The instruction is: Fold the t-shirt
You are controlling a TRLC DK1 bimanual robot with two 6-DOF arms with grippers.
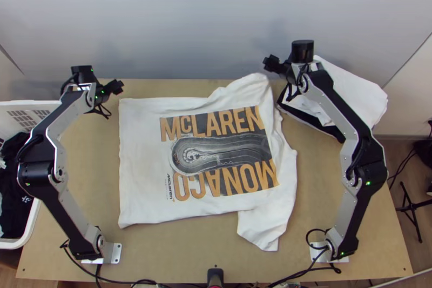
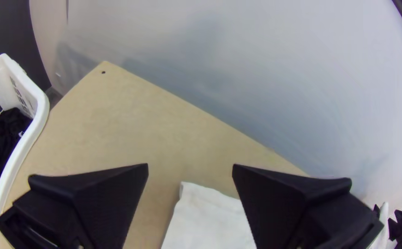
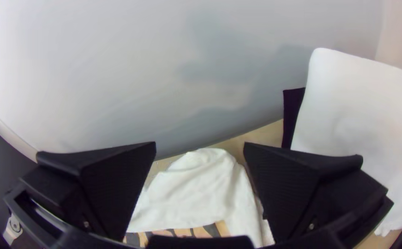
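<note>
My left gripper (image 1: 112, 88) is over the table's back left, near a corner of the white t-shirt (image 1: 143, 163). The shirt lies spread, its orange and black print up, its straight hem to the left and both sleeves at the right. The back sleeve is wrinkled. In the left wrist view the left gripper (image 2: 190, 170) is open, with the shirt's corner (image 2: 207, 212) beyond its fingers. My right gripper (image 1: 274, 64) is above the table's back edge by the back sleeve. The right wrist view has the right gripper (image 3: 200, 150) open, the sleeve (image 3: 196, 189) lying below it.
A pile of white cloth (image 1: 345, 91) with dark cloth under it lies at the back right, partly beneath the right arm. At the left edge stands a white basket (image 1: 32, 223) of dark clothes. Bare tabletop (image 1: 178, 250) runs along the near side.
</note>
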